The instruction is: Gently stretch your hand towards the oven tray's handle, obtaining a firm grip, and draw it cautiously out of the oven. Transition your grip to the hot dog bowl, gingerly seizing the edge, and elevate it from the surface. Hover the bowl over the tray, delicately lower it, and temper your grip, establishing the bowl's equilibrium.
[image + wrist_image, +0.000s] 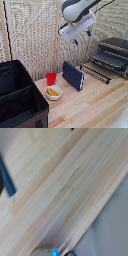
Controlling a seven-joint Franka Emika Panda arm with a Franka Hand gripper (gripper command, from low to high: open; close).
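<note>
Oven tray (pixel 96 73): dark wire rack, drawn out in front of the oven (pixel 113 54), its bars sloping down toward the wooden table (pixel 95 102). Oven sits at the exterior view's right edge, door side facing the tray.

Hot dog bowl (pixel 53 92): small white bowl with yellow-orange pieces, resting on the table toward the exterior view's left, well apart from the tray. Red cup (pixel 51 78) stands just behind the bowl. Dark blue slab (pixel 73 75) stands tilted on edge between the bowl and the tray, near the cup.

Hand (pixel 82 37): white gripper hanging high above the table, over the area between slab and oven, touching nothing. Two blue-tipped fingers (pixel 75 42) point downward with a clear gap between them; nothing held, jaws apart.

Large black bin (pixel 19 95) fills the exterior view's lower left, just beside the bowl. Woven screen (pixel 35 35) forms the backdrop.

Wrist view: blurred; mostly pale wood planks (pixel 60 193), a dark blue shape (pixel 7 178) at one edge, cannot tell more.
</note>
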